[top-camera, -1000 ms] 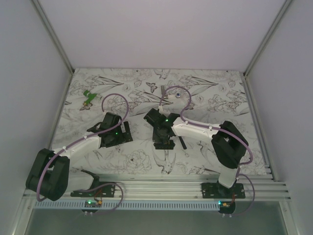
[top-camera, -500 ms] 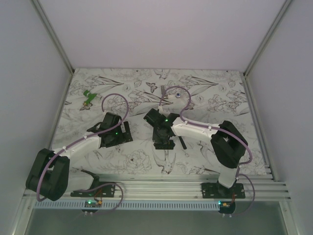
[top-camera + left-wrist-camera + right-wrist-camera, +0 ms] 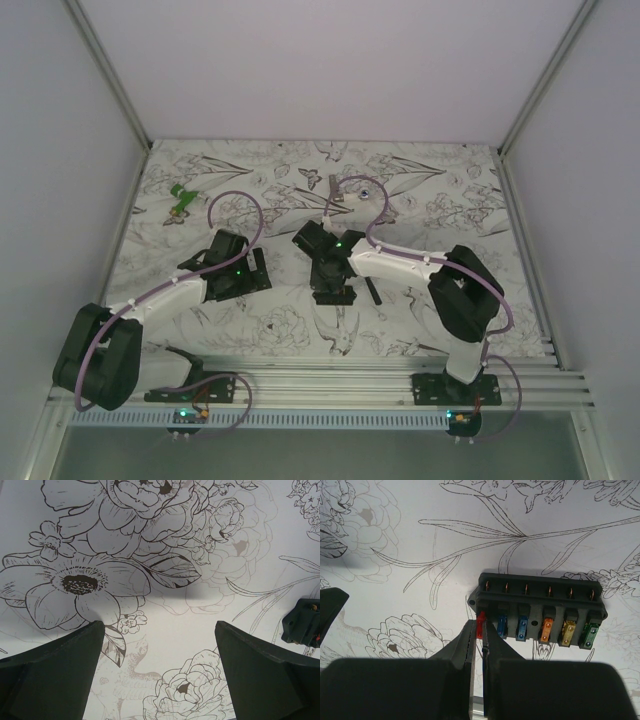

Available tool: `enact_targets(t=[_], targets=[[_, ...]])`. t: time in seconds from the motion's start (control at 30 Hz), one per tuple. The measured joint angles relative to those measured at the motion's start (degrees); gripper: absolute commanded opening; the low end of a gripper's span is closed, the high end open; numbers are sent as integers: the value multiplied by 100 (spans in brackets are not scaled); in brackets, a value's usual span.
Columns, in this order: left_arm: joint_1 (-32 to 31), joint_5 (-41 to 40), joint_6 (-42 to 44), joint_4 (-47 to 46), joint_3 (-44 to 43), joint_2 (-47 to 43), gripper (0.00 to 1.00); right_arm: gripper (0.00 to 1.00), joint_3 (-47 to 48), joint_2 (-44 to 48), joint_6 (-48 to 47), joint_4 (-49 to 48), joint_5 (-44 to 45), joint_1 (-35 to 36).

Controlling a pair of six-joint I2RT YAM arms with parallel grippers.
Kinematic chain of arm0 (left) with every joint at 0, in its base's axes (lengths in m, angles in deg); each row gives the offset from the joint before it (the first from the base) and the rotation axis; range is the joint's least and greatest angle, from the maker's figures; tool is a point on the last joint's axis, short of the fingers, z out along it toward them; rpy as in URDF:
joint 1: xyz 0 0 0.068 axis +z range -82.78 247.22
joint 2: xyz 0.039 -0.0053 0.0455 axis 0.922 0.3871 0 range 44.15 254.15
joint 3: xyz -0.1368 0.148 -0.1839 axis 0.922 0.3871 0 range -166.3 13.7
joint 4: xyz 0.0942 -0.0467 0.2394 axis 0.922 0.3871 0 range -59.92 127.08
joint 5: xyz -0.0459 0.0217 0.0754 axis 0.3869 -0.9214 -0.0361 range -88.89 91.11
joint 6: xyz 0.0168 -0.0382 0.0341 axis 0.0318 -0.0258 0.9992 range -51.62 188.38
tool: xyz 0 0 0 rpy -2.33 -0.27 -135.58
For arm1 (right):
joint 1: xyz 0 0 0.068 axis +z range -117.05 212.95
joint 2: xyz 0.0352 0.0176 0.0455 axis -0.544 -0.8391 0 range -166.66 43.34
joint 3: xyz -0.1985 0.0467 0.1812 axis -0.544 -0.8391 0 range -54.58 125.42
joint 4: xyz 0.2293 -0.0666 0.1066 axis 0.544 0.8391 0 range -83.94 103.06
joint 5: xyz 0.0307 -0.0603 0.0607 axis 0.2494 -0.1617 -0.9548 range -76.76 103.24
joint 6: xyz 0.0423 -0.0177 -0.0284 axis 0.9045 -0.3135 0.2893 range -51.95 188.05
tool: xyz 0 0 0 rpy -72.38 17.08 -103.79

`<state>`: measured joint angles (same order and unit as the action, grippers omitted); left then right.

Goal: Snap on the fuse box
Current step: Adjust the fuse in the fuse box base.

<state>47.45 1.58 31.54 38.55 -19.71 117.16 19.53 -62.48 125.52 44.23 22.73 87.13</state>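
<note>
From above, the right hand [image 3: 480,634] is covering part of the fuse box [image 3: 540,602], so only the wrist view is showing it properly. It is a black moulded plastic block lying flat on the floral-printed worktop [image 3: 175,610], carrying a row of translucent blade fuses [image 3: 546,630] in blue, orange, yellow and green. The right hand's narrowed fingers are pinching a red fuse [image 3: 480,622] at the box's leftmost slot. The left hand [image 3: 157,630] is hanging wide, gripping nothing. A dark lump [image 3: 301,625] is sitting cut off at that view's right edge.
</note>
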Motion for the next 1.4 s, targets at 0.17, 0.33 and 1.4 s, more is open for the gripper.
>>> enact_targets(t=[0.17, 0.33, 1.4], targets=[[2, 2, 0, 0, 0, 0, 100, 0, -72, 22, 31, -50, -9, -33], [2, 2, 0, 0, 0, 0, 100, 0, -243, 116, 44, -184, -90, -87], [2, 4, -2, -39, 35, -35, 100, 0, -33, -181, -446, -48, 643, 315]])
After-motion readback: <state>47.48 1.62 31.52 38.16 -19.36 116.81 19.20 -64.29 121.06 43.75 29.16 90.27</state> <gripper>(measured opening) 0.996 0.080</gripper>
